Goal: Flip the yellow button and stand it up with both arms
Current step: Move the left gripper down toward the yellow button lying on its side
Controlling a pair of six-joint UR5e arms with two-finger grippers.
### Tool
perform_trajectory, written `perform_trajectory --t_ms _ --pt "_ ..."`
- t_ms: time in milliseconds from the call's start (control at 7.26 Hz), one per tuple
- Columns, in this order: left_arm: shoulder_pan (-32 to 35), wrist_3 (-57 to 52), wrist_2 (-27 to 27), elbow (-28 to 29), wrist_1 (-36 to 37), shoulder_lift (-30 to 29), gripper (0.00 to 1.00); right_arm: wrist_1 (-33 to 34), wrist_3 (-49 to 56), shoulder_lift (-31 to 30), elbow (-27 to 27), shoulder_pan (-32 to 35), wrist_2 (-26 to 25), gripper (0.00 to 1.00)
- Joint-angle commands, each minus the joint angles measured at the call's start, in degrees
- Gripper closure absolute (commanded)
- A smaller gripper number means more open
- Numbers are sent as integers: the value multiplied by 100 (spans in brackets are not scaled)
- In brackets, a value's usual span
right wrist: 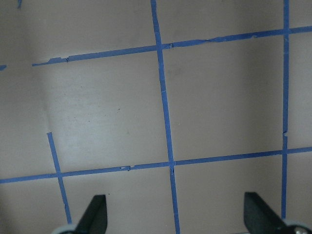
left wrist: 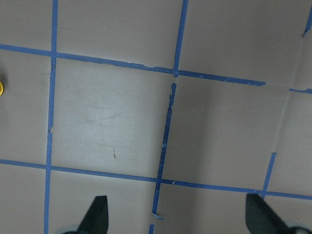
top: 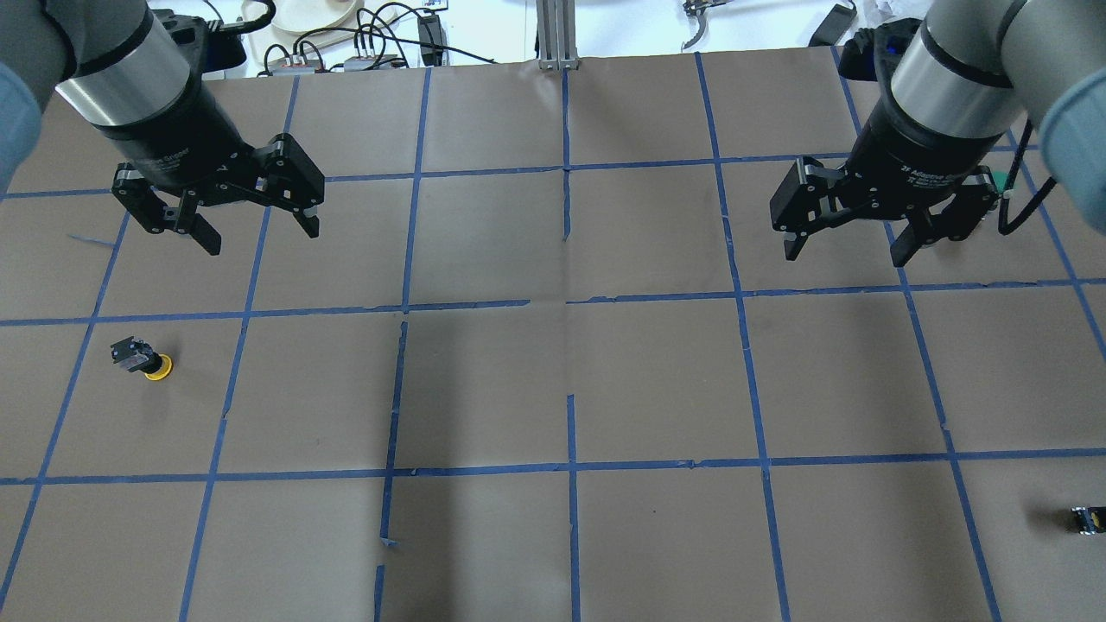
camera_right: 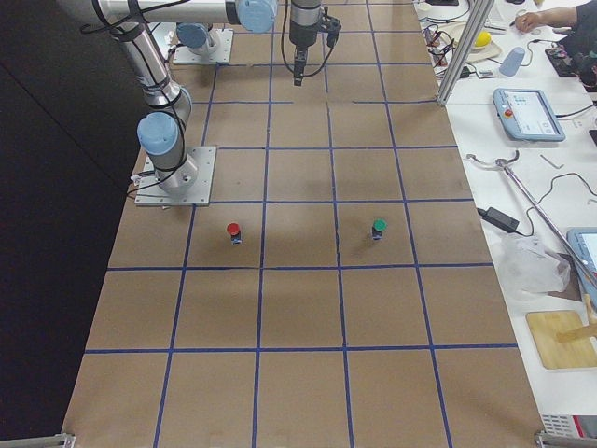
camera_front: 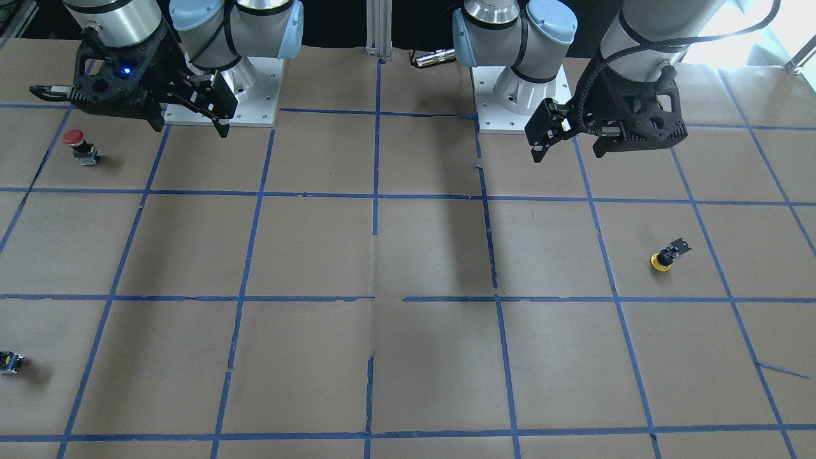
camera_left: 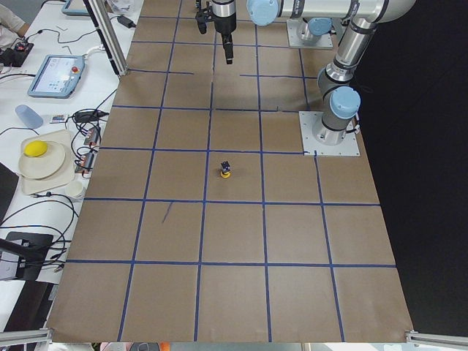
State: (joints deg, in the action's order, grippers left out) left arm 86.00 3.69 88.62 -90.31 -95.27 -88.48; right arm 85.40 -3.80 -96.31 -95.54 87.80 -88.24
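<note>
The yellow button (camera_front: 663,258) rests on the brown paper table with its yellow cap on the table and its black body tilted up. It also shows in the overhead view (top: 143,360) and the exterior left view (camera_left: 226,170), and as a yellow sliver at the left wrist view's edge (left wrist: 1,87). My left gripper (top: 262,238) hangs open and empty above the table, nearer the middle than the button; it also shows in the front view (camera_front: 567,154). My right gripper (top: 845,257) is open and empty on the other side (camera_front: 190,127).
A red-capped button (camera_front: 80,145) stands near the right arm's base. A small dark switch piece (camera_front: 9,362) lies at the front view's left edge. A green-capped button (camera_right: 378,227) shows in the exterior right view. Blue tape lines grid the paper.
</note>
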Motion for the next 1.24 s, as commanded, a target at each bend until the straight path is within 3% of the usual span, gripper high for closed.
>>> perform_trajectory --t_ms 0,551,688,1101 --pt "-4 -61 15 5 25 -11 0 3 -7 -1 0 0 -9 0" --pt "-92 -536 24 -171 61 -64 0 3 -7 -10 9 0 18 0" --pt "-318 -719 181 -197 52 -116 0 -6 -24 -10 9 0 9 0" --pt "-1626 -2744 261 -626 261 -135 0 -15 -16 16 0 0 -9 0"
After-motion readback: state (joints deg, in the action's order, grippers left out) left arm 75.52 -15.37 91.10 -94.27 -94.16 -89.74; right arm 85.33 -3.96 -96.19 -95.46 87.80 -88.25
